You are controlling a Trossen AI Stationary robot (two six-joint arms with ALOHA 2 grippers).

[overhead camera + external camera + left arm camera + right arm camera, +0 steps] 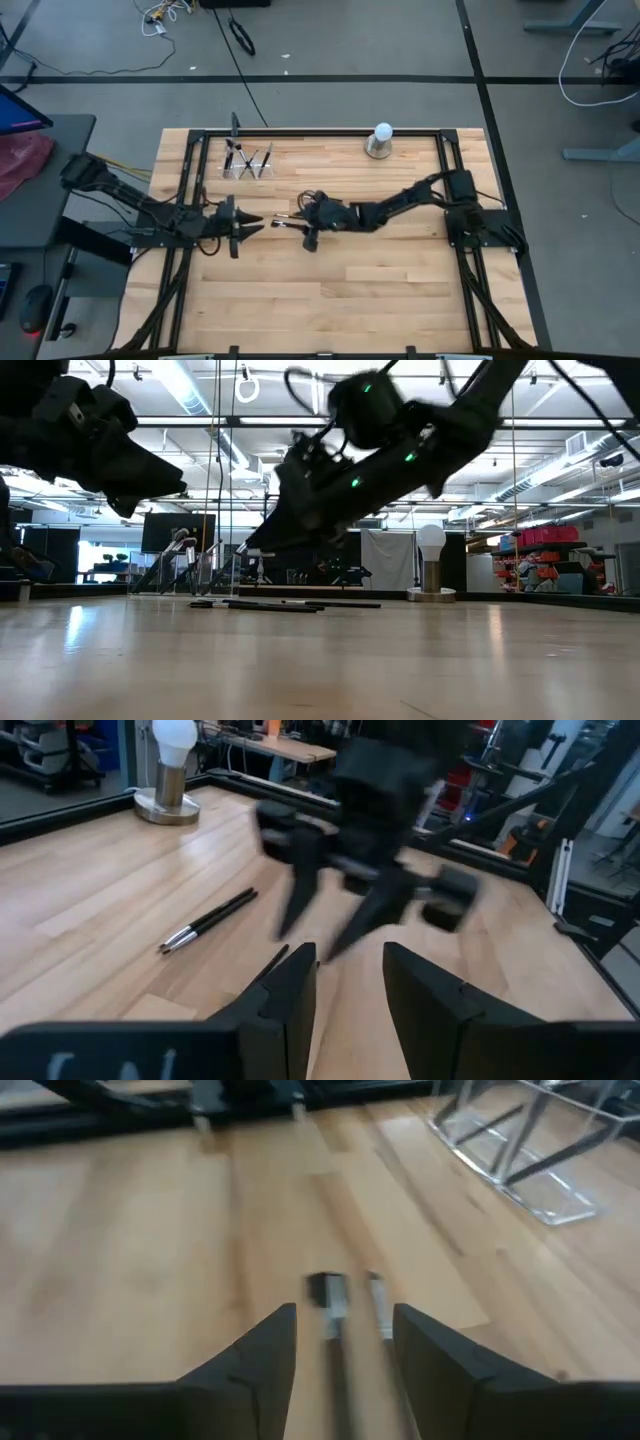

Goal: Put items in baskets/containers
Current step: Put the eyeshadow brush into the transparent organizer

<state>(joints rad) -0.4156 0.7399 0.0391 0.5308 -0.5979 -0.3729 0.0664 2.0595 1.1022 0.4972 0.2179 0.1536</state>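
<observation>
Right claw (pixel 340 1345) spread over two brushes (pixel 335 1305); clear holder (pixel 248 163) has several brushes upright.

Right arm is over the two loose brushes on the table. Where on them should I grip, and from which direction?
Judging from the views: the two brushes lie flat and side by side on the wood, so come straight down from above with the open right gripper and close across the black handles behind the silvery ferrules, fingers straddling the shafts. The left gripper waits nearby, open.

Black-handled brushes (pixel 208 920) with silvery ferrules, clear holder (pixel 248 163), pale striped wood table (pixel 330 290) (black-framed), white light bulb
</observation>
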